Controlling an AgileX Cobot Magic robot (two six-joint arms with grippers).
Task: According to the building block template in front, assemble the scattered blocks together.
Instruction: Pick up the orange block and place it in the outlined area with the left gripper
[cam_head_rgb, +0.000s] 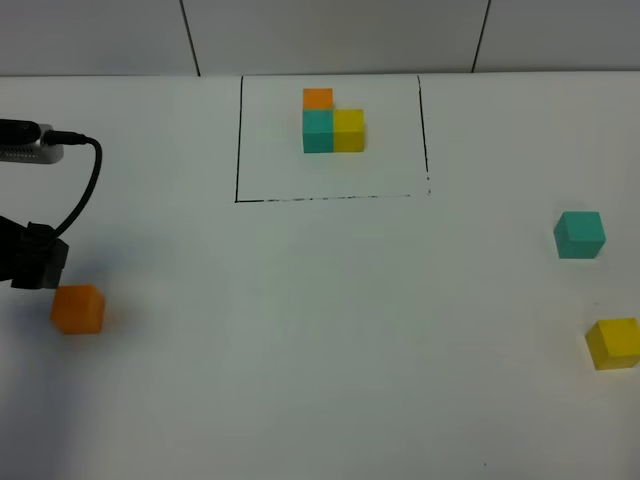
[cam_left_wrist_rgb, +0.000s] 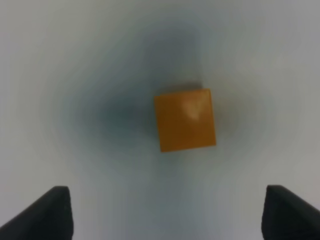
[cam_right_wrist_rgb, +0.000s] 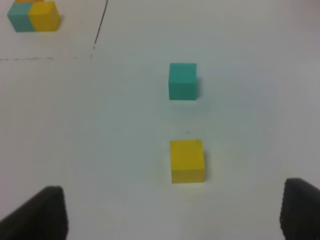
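Observation:
The building block template (cam_head_rgb: 333, 122) is an L of orange, teal and yellow cubes inside a black-line rectangle at the back middle; part of it shows in the right wrist view (cam_right_wrist_rgb: 34, 16). A loose orange cube (cam_head_rgb: 78, 308) lies at the left, a loose teal cube (cam_head_rgb: 580, 235) and a loose yellow cube (cam_head_rgb: 613, 343) at the right. My left gripper (cam_left_wrist_rgb: 167, 212) is open above the orange cube (cam_left_wrist_rgb: 185, 120), fingers wide apart, not touching it. My right gripper (cam_right_wrist_rgb: 172, 212) is open, with the yellow cube (cam_right_wrist_rgb: 187, 160) and teal cube (cam_right_wrist_rgb: 183, 81) ahead of it; the arm is out of the exterior view.
A black cable (cam_head_rgb: 85, 190) loops from the left arm (cam_head_rgb: 30, 255) at the table's left edge. The white table (cam_head_rgb: 330, 340) ends at a wall behind the template frame (cam_head_rgb: 238, 140).

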